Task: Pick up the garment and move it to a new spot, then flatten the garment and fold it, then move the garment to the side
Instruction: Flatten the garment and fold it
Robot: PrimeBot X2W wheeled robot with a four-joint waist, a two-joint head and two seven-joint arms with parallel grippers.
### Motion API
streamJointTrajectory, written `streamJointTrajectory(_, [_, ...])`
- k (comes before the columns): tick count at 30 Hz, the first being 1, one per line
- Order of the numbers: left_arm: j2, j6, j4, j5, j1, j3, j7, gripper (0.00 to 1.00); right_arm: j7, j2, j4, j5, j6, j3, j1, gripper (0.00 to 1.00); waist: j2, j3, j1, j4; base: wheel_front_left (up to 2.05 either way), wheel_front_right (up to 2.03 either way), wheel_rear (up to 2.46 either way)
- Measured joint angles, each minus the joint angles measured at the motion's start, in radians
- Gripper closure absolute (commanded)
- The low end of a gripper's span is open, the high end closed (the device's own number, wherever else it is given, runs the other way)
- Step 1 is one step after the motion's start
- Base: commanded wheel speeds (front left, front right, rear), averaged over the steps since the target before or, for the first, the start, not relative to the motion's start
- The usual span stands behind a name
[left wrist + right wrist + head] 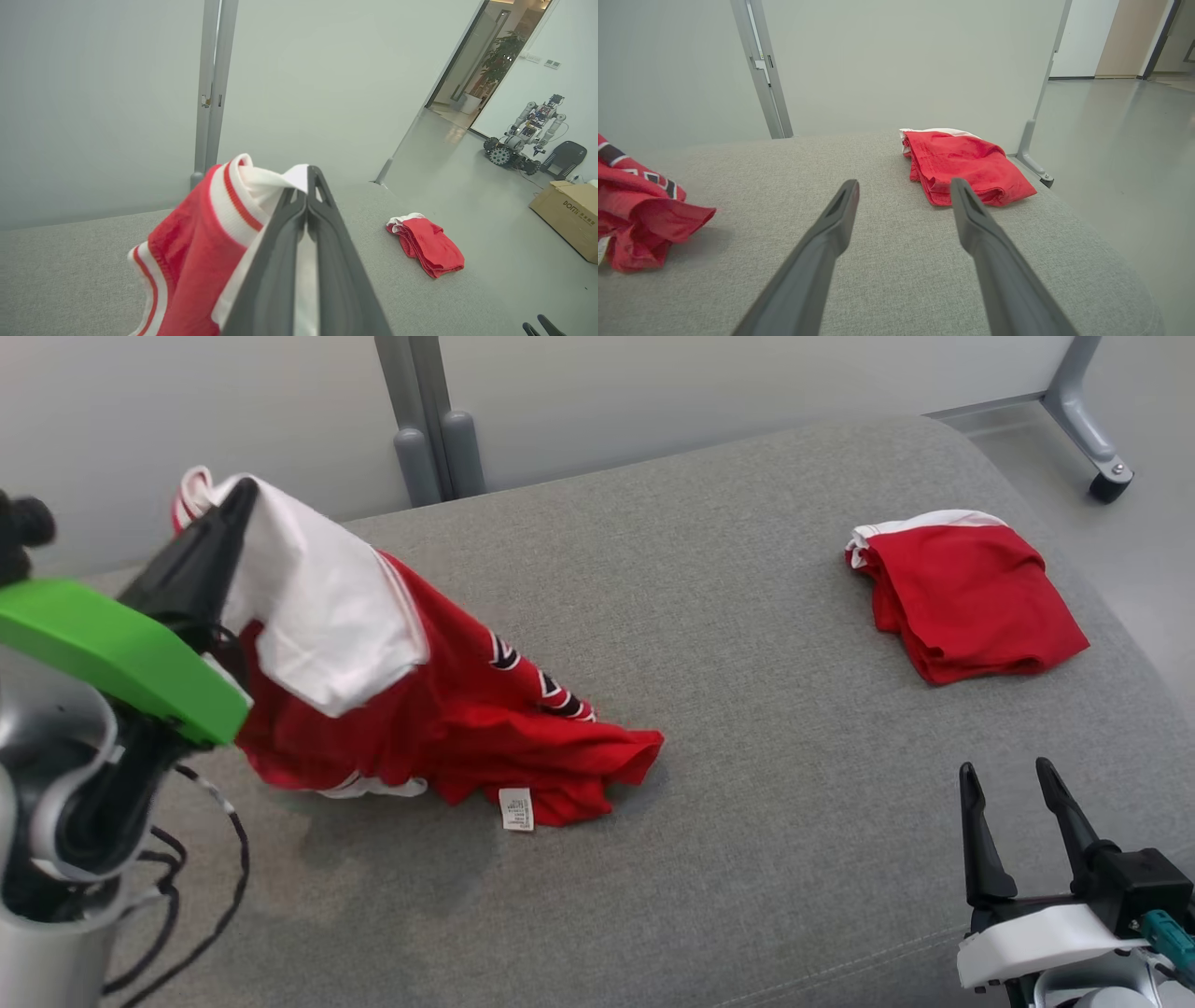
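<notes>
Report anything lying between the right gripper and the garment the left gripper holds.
Nothing visible does. Bare grey cushion separates the open right gripper from the garment, whose lower part rests on the cushion. The folded red garment sits farther back on the right, off that line.

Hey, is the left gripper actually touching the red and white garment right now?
Touching. The left wrist view shows the left gripper shut on the garment, its white trim pinched between the closed jaws.

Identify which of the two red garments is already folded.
The plain red garment on the right; the lettered garment hangs crumpled from the shut left gripper.
</notes>
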Motion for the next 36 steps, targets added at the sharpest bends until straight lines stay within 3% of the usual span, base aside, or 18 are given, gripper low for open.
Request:
streamJointTrajectory(6, [0.068, 0.007, -0.011, -0.060, -0.142, 0.064, 0.098, 1.00, 0.000, 0.000, 0.004, 0.005, 0.000, -0.013, -0.003, 0.00, 0.0000, 0.003, 0.0000, -0.005, 0.00, 0.00, 0.00])
streamJointTrajectory(13, [0.069, -0.016, 0.008, -0.083, -0.289, 0.010, 0.173, 1.00, 0.000, 0.000, 0.014, 0.009, 0.000, -0.015, -0.008, 0.00, 0.0000, -0.003, 0.0000, 0.005, 0.00, 0.00, 0.00])
streamJointTrajectory(28, [-0.129, -0.061, 0.284, -0.026, -0.481, -0.195, 0.157, 1.00, 0.000, 0.000, 0.023, 0.023, 0.000, 0.001, -0.036, 0.00, 0.0000, -0.018, 0.0000, -0.045, 0.00, 0.00, 0.00])
streamJointTrajectory(36, [-0.216, -0.137, 0.519, 0.030, -0.588, -0.291, 0.115, 1.00, 0.000, 0.000, 0.029, 0.059, 0.000, 0.030, -0.076, 0.00, 0.0000, 0.015, 0.0000, -0.109, 0.00, 0.00, 0.00])
